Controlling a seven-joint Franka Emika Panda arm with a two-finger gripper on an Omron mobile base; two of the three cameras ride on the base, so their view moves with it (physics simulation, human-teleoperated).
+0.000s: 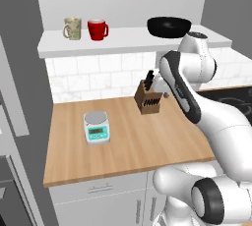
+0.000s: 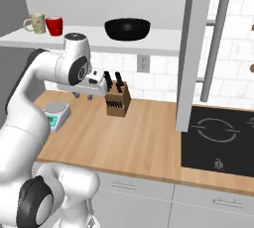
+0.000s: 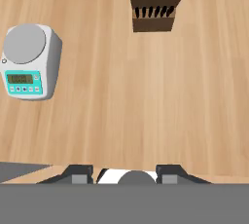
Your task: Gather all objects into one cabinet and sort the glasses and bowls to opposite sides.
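On the white shelf (image 1: 128, 43) at the upper frame stand a mottled beige mug (image 1: 73, 28), glossy red mug (image 1: 98, 29) and wide black bowl (image 1: 169, 26); the hand (image 3: 124, 173) is half open, empty.

You have a countertop (image 1: 133, 146) of pale wood with a smooth, matt grain. The knife block (image 1: 148, 99) on it is a darker wood. The scale (image 3: 28, 62) looks like white plastic with a dull grey metal plate. Up on the plain white shelf (image 1: 118, 43), the red mug (image 1: 98, 29) and black bowl (image 1: 169, 26) are glossy, and the beige mug (image 1: 73, 28) is mottled. The wall tiles (image 1: 98, 75) look glossy white.
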